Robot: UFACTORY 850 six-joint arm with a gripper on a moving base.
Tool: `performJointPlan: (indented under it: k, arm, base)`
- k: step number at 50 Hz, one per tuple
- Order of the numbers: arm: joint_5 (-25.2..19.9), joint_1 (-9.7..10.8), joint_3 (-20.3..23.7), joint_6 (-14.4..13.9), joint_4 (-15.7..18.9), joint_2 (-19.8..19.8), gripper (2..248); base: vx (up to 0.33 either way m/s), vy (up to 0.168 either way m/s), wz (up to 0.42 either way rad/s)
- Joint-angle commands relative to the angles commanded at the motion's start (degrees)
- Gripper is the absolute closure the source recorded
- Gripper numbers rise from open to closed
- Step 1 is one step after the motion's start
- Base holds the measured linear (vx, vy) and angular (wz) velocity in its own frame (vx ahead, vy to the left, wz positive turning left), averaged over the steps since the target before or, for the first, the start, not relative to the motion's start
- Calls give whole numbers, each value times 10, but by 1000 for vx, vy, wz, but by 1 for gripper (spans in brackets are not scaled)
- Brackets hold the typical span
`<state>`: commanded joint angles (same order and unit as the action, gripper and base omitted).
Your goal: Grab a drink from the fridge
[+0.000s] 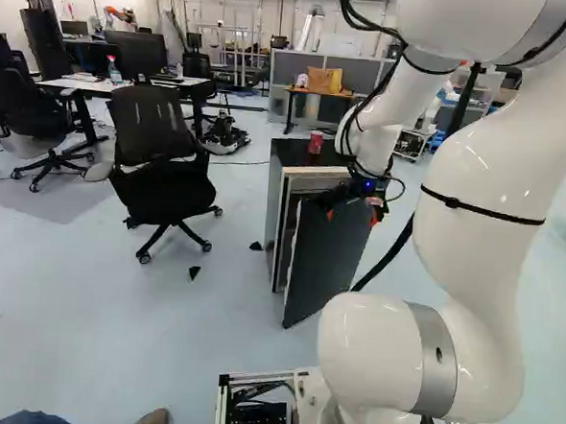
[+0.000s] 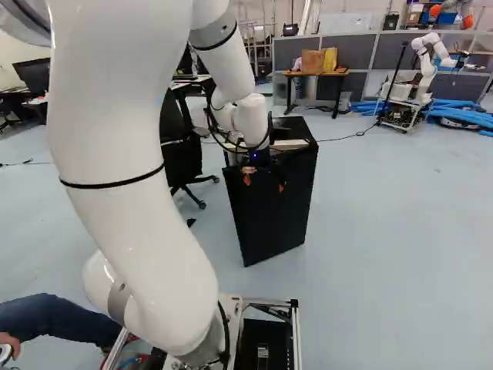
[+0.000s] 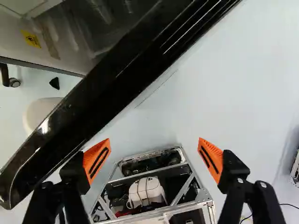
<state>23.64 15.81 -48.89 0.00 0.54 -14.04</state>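
My gripper [image 1: 353, 214] is by the top of the fridge door [image 1: 328, 258], which stands partly open from the dark fridge body [image 1: 274, 211]. In the right base view the gripper [image 2: 264, 182] shows against the door's black front. The wrist view has the gripper [image 3: 154, 154] open, nothing between its fingers; one finger is close beside the door's glossy black edge [image 3: 93, 100], and whether they touch I cannot tell. Beyond that edge part of the fridge's inside [image 3: 70, 35] shows, its contents unclear. A red can [image 1: 315, 142] stands on the fridge top.
A black office chair [image 1: 161, 166] stands beside the fridge in the left base view, with desks [image 1: 127, 85] behind. My base's frame [image 3: 205, 198] shows below the gripper. Another robot [image 2: 424, 69] stands far back. A person's leg [image 2: 58, 317] is close beside my base.
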Motion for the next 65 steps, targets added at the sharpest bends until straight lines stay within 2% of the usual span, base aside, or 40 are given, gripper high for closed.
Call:
performJointPlan:
  k: [43, 65]
  arm:
    - [-47, -48, -44, 0, 0, -35, 3]
    - [-66, -59, -58, 0, 0, -45, 3]
  base:
    - [0, 0, 0]
    - [0, 0, 0]
